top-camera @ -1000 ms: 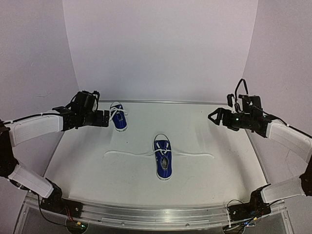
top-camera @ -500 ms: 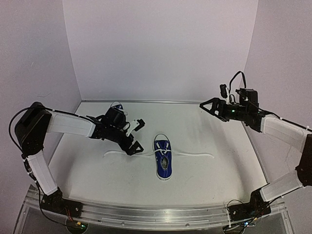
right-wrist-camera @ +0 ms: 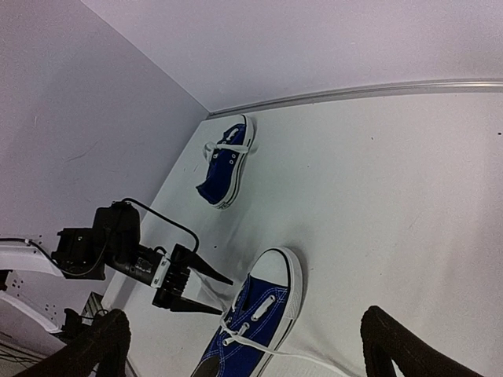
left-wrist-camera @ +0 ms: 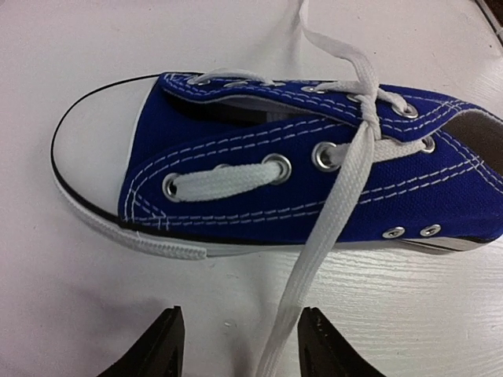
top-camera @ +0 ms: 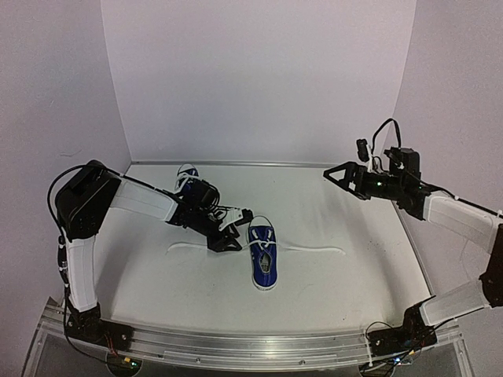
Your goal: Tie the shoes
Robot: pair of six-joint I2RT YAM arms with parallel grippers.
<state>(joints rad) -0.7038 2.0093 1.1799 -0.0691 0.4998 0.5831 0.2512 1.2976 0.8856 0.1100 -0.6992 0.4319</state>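
The nearer shoe sits around the middle of the bench, toe toward the back edge. It is untied, with one white lace trailing off toward the left edge and the other toward the right. Its mate is well apart, up near the back-left corner, and looks loosely laced too.

The left jaws are down on the bench just beside the nearer shoe's left flank. They stand apart with the left lace running between them, not yet pinched. The right jaws hang wide apart and empty above the back-right part of the bench.

This looks like the very start: picking up the first lace end. Next the left jaws need to clamp on the lace and lift it, while the right jaws come down for the other one.

I can read no brand or writing on either shoe.
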